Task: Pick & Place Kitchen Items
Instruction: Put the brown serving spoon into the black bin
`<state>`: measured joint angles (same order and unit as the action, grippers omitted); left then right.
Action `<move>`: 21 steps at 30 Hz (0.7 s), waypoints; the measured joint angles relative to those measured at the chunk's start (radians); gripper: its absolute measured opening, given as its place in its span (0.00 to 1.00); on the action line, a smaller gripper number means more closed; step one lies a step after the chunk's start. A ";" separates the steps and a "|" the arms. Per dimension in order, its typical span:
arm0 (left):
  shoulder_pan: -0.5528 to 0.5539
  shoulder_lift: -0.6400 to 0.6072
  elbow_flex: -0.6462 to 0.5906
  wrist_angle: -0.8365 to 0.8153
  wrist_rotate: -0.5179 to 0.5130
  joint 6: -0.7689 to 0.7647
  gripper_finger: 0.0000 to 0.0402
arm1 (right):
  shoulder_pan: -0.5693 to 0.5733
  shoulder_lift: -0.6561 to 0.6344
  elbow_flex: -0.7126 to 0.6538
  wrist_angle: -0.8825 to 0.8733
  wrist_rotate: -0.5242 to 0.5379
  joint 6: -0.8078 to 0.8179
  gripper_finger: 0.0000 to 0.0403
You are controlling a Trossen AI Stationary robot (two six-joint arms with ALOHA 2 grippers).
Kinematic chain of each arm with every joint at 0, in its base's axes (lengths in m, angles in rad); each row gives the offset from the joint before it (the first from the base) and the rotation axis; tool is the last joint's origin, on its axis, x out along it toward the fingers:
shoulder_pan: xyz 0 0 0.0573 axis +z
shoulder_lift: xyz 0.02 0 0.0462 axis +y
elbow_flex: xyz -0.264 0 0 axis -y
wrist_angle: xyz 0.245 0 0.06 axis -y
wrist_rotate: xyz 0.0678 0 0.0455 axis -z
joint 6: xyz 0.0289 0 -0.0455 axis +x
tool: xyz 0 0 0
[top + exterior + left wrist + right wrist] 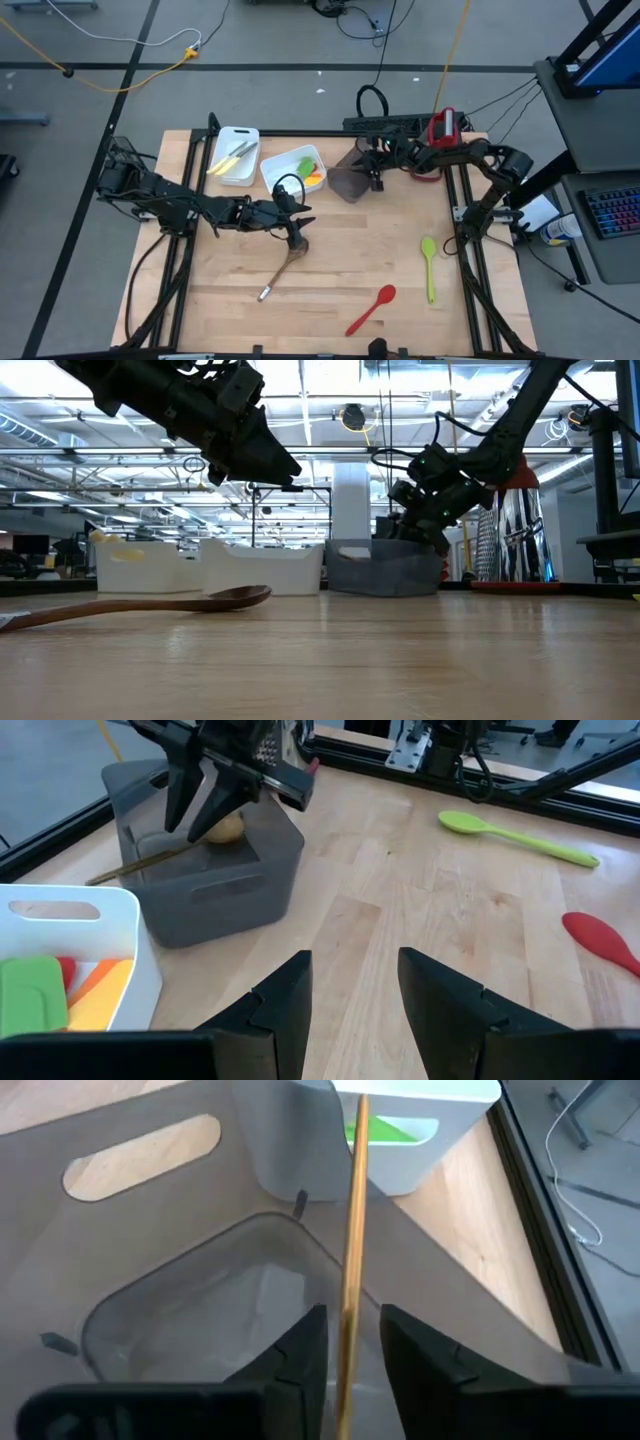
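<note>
My right gripper [375,176] hangs over the grey bin [346,186], partly open around a gold spoon [150,862]. The spoon's bowl [226,826] sits just under the fingers, and its thin handle [354,1230] runs out across the bin's rim toward the white bin. My left gripper [302,216] is open and empty, well above the table over the bowl end of the brown wooden spoon [285,262]. That spoon lies flat on the table and also shows in the low view [140,603]. A green spoon [429,265] and a red spoon [372,308] lie on the table's near right. My right gripper has the gold spoon's handle close to its bowl [346,1370], not gripped, between its two parted fingers. The fingers come from above, pointing down into the grey bin, and the handle passes out between them. The spoon is nearly level over the bin. Whether its handle touches the rim I cannot tell.
Two white bins stand at the far left: one [234,152] holds pale knives, the other [295,170] holds green and orange spatulas [60,995]. A red-and-silver appliance [441,130] stands at the far right. Bare wood lies between the spoons.
</note>
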<state>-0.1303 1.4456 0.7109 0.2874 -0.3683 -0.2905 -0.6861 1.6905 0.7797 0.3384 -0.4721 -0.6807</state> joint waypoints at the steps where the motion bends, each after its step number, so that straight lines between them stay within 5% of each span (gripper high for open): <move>1: 0.000 0.000 0.000 0.000 0.000 0.000 0.38 | 0.000 -0.005 -0.001 -0.003 0.002 0.011 0.23; 21: -0.016 0.000 0.000 -0.008 0.002 -0.073 0.38 | 0.172 -0.252 -0.002 -0.067 0.000 0.174 0.30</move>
<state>-0.1466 1.4456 0.7109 0.2796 -0.3663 -0.3637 -0.5139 1.4383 0.7780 0.2715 -0.4725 -0.5066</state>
